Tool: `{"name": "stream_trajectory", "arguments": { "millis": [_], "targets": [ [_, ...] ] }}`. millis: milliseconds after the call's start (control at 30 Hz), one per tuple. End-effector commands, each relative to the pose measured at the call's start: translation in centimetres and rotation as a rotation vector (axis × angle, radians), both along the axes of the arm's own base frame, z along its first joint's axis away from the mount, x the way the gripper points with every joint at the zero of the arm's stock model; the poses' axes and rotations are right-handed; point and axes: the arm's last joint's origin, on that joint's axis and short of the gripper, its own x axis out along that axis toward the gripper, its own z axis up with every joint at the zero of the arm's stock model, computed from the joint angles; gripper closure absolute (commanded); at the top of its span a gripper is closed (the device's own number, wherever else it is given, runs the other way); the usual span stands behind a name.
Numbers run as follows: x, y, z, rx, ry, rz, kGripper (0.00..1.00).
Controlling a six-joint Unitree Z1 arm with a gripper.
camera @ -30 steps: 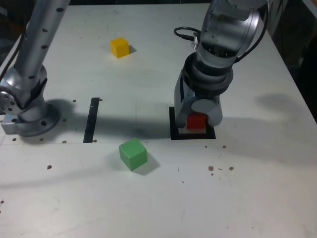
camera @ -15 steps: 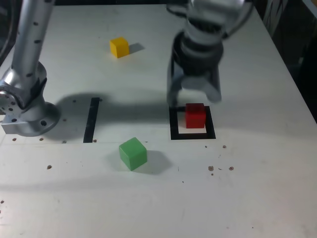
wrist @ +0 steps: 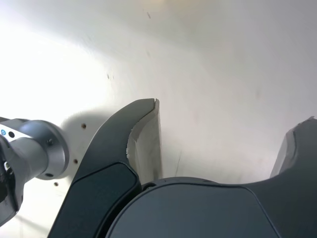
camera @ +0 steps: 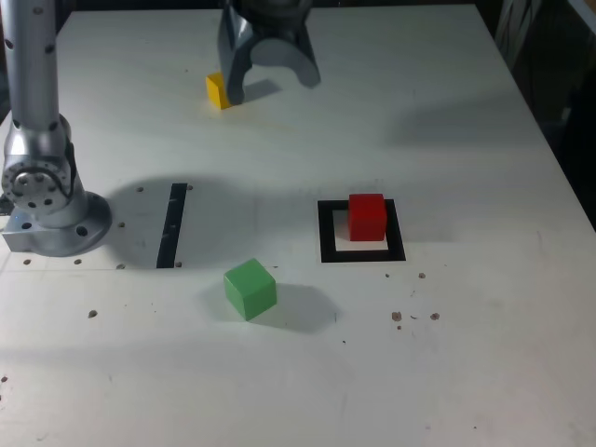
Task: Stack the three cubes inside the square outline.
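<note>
1. While the red cube (camera: pixel 367 217) is sitting inside the square outline (camera: pixel 325 233), toward its far edge, the claw (camera: pixel 270 79) is hanging over the far part of the bench (camera: pixel 447 112) with its jaws spread wide apart and nothing between them.
2. The yellow cube (camera: pixel 216 90) is lying at the far left in the exterior view, partly hidden behind one finger of the claw; whether the finger is touching it I cannot tell.
3. The green cube (camera: pixel 250 289) is resting on the near side of the bench, to the left of the outline and well apart from it, close to the black strip (camera: pixel 171 224).
4. The wrist view is showing the claw's two dark fingers (wrist: pixel 124 148), pale bench surface and part of a silver robot arm at the left; no cube is appearing between them.
5. Judging by their look, the cubes are small, rigid and light, with plain matte faces that should be giving the pads decent friction, so nothing about them is calling for a gentle squeeze.
6. The sensible hold is across two opposite flat side faces, near the middle of their height, with the jaws square to those faces so the cube is not twisting.
7. The yellow cube is sitting slightly turned on the bench, so the claw may be needing to rotate to match it.
8. Being light, a cube may be sliding if one finger is reaching it first.
</note>
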Motion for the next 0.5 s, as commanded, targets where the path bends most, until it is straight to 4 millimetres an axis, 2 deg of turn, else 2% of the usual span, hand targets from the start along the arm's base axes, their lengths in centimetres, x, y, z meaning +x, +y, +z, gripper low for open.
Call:
{"name": "stream_trajectory", "arguments": {
  "millis": [0, 133, 267, 467],
  "targets": [
    [-1.7, 4.6, -0.2, 0.002, -0.005, 0.162, 0.09],
    [-3.2, 8.8, -1.0, -0.006, -0.010, 0.286, 0.09],
    [-4.7, 12.1, -2.5, -0.031, 0.007, 0.377, 0.09],
    [-6.6, 14.4, -4.3, -0.065, 0.026, 0.454, 0.09]
  ]
}}
